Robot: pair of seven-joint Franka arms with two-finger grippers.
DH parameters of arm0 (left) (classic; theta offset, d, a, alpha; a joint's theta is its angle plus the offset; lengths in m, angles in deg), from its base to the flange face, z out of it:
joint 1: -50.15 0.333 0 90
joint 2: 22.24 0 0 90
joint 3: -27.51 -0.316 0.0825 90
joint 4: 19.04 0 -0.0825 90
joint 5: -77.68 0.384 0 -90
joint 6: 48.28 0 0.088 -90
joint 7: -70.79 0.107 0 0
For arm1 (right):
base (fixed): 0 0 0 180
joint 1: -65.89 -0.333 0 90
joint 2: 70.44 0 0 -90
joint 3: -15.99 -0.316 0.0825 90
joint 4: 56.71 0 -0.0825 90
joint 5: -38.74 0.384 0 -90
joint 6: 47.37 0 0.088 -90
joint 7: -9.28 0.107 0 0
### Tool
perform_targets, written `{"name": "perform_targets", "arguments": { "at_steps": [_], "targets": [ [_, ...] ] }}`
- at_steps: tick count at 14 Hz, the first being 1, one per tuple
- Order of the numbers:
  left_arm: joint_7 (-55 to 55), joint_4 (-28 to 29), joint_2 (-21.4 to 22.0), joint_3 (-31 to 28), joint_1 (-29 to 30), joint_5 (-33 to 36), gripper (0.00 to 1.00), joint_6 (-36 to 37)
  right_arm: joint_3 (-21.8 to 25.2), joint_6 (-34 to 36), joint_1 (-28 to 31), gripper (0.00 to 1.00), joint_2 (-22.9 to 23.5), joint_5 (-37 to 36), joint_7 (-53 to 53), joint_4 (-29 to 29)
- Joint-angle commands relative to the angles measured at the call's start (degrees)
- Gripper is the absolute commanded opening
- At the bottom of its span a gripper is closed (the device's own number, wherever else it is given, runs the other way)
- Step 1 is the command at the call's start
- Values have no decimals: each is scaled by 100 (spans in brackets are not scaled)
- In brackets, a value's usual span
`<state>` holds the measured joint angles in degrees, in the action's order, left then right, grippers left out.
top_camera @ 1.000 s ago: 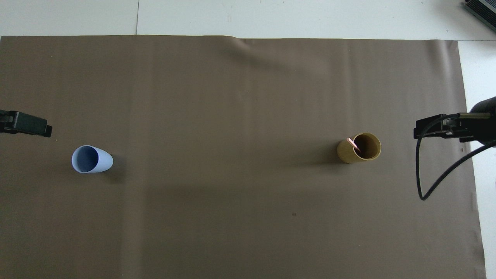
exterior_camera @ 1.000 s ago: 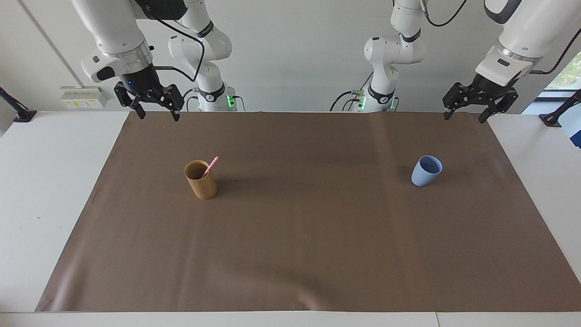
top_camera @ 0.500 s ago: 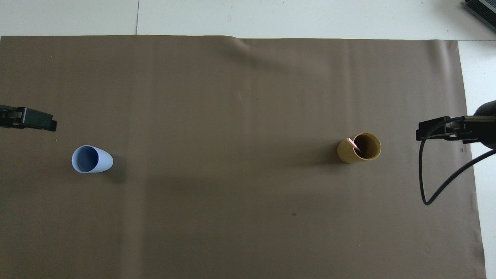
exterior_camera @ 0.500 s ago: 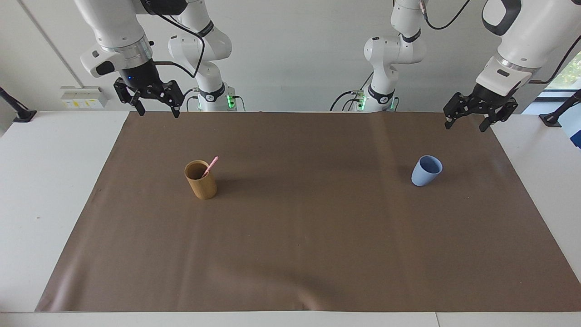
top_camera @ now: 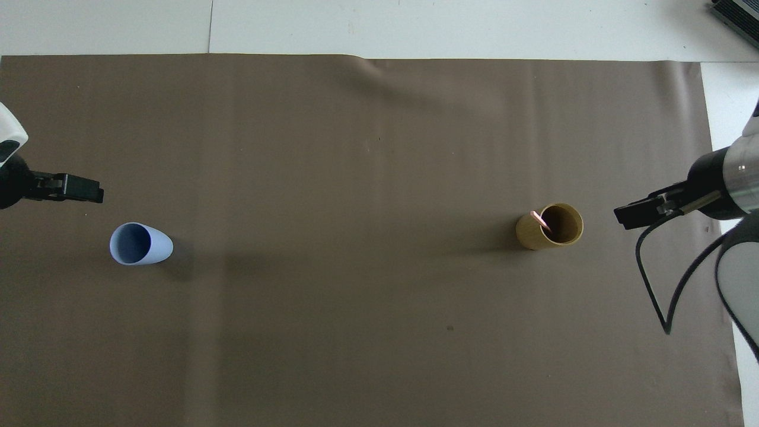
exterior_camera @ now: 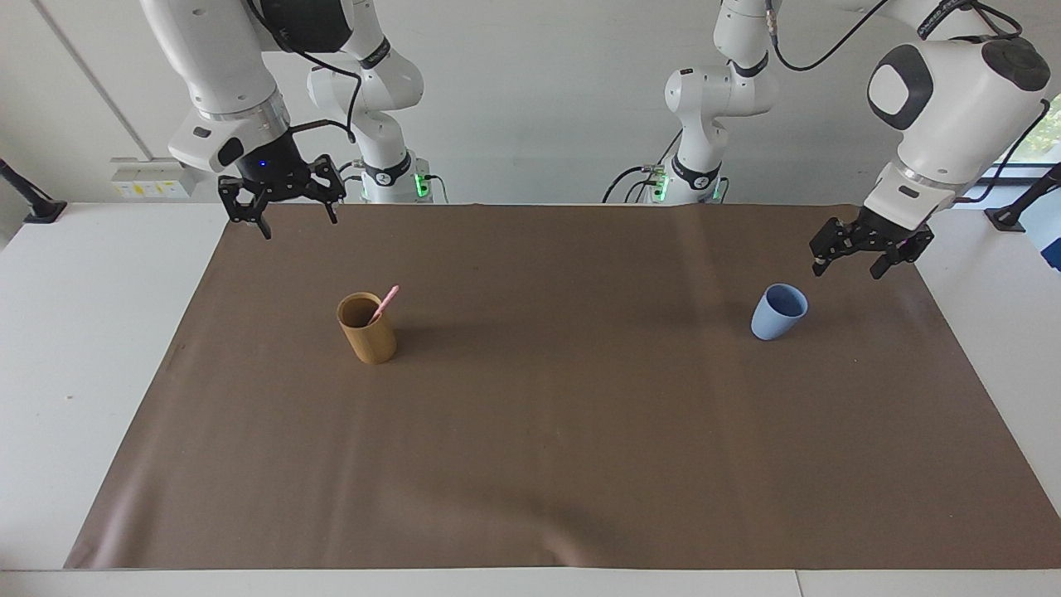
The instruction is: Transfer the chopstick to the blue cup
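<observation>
A pink chopstick leans in the tan cup, its rounded tip above the rim; it also shows in the overhead view in the tan cup. The light-blue cup stands upright and empty toward the left arm's end of the table, also seen from overhead. My right gripper is open and empty, in the air over the mat's edge near the tan cup. My left gripper is open and empty, in the air well above the blue cup, off to its side.
Both cups stand on a brown mat that covers most of the white table. A black cable loops down from the right wrist over the mat's edge.
The left gripper has come lower and moved inward over the mat, toward the blue cup; the right one has turned a little but hardly moved otherwise. The cups and chopstick have not moved.
</observation>
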<state>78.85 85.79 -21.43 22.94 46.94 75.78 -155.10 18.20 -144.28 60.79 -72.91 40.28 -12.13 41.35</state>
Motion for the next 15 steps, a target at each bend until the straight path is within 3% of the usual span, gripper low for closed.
{"name": "perform_targets", "arguments": {
  "at_steps": [1, 6, 11, 15],
  "targets": [
    [108, 764, 209, 18, 119, -57, 100, -662, -10, -608, 105, 100, 1, 704, -1220, 607],
    [671, 1223, 209, 18, 418, -66, 100, -1042, -1, -1312, 106, 100, 19, 1119, -2603, 1135],
    [671, 2030, 200, 18, 505, -66, 100, -1787, 7, -1383, 88, 100, 19, 1235, -2737, 1241],
    [653, 2216, 235, 26, 471, -92, 78, -1885, -1, -1524, 88, 100, 115, 1279, -2955, 1294]
  ]
}}
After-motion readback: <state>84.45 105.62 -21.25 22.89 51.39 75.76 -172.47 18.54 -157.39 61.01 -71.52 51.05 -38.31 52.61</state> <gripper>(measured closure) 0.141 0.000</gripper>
